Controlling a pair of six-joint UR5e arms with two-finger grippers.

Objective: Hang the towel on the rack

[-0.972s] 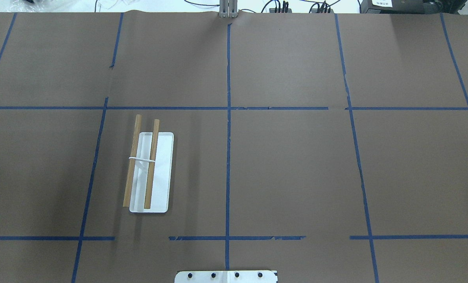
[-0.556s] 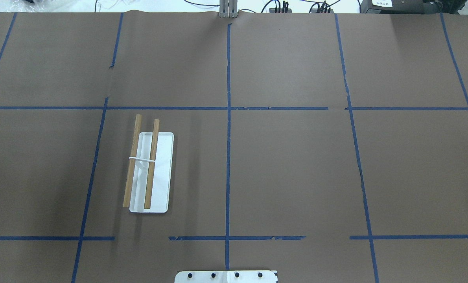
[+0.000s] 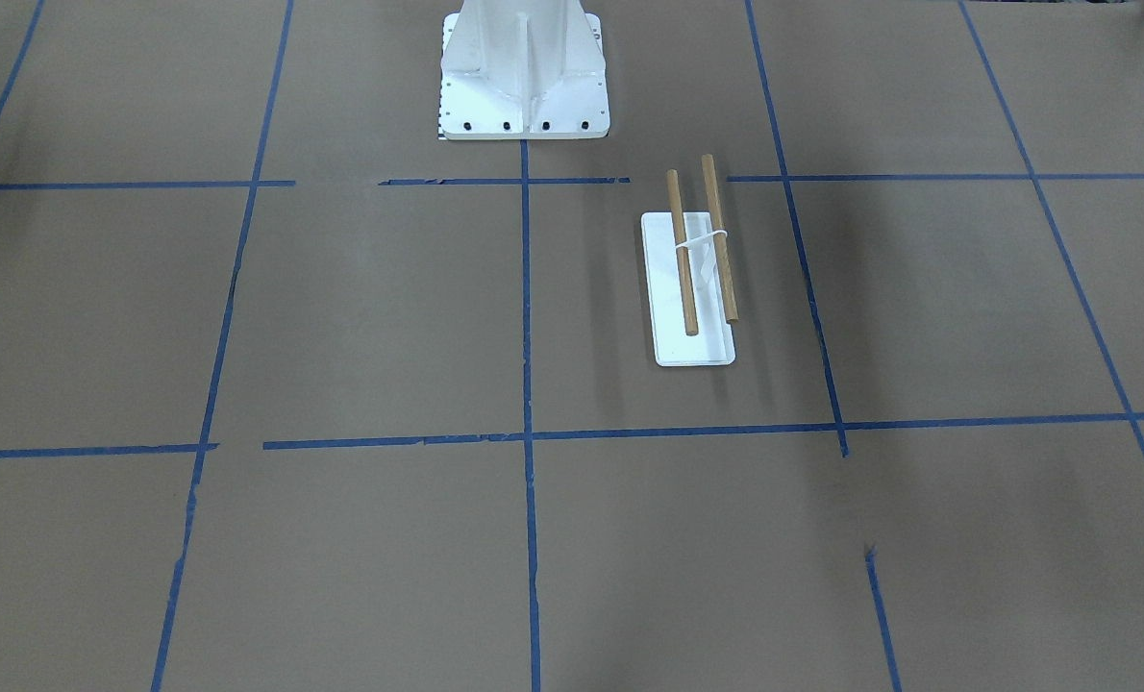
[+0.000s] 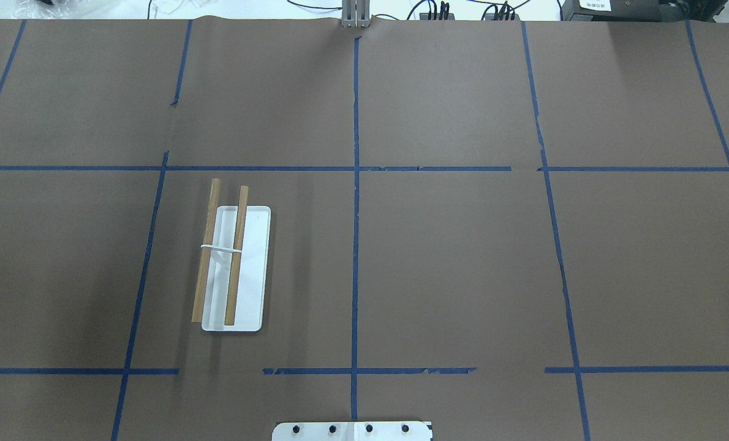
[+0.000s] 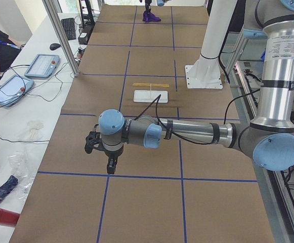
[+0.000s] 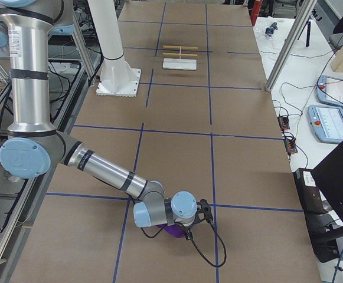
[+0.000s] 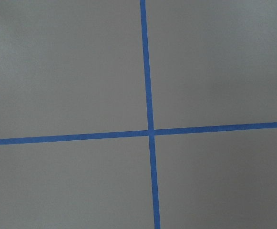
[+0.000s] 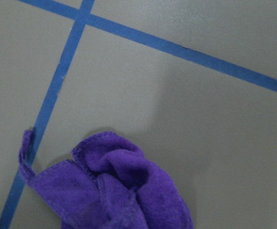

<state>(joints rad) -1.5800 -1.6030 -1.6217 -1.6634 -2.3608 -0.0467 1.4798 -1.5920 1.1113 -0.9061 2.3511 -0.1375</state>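
Note:
The rack (image 4: 233,269) is a flat white base with two wooden dowels; it lies left of the table's centre and also shows in the front view (image 3: 692,288). The purple towel (image 8: 114,191) lies crumpled on the brown paper beside a blue tape line. In the right side view it (image 6: 172,231) lies under my right gripper (image 6: 203,217), at the table's right end. My left gripper (image 5: 100,157) hovers over the table's left end, far from the rack (image 5: 151,93). Neither wrist view shows fingers, so I cannot tell whether either gripper is open or shut.
The white metal pedestal (image 3: 524,86) with bolt holes stands at the robot's side of the table. Blue tape lines (image 7: 148,131) cross the brown paper. Tablets and cables (image 5: 40,66) lie on the white bench beyond the far table edge.

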